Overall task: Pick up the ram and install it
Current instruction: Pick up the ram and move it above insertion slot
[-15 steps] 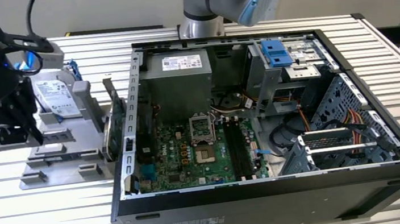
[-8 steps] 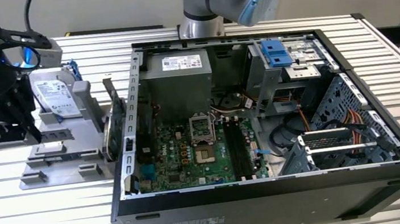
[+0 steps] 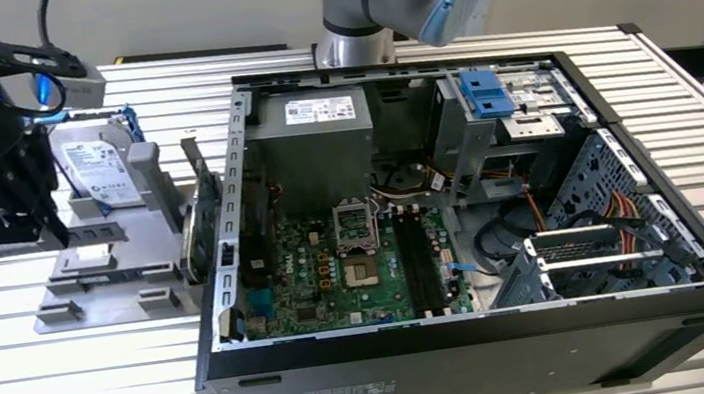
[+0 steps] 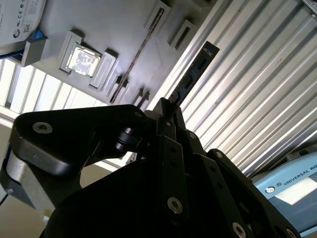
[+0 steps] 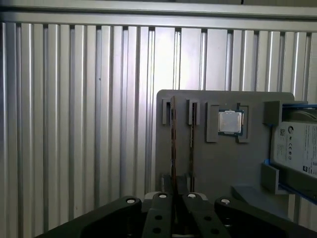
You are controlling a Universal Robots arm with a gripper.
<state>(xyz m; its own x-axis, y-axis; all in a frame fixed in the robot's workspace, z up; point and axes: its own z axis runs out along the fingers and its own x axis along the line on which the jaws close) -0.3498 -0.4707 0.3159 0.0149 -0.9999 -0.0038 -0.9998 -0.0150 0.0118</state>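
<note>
Right, biggest first: the open PC case sits on the slatted table w/ the mobo exposed. Its long black memory slots look empty, so the install isn't done.

At the exterior view's left, just beside the case, is the grey parts holder w/ the HDD standing in it. The gripper hangs over that holder's outer side, well apart from the slots.

In the second wrist view the gripper is pinched on the ram. The stick pokes out from between the fingers, its free end over the table slats beside the holder.

Judgement: grasp made, pick-up approx done. Can't tell if the ram is fully clear of the holder. Not done: getting it to the mobo and seating it.
</note>
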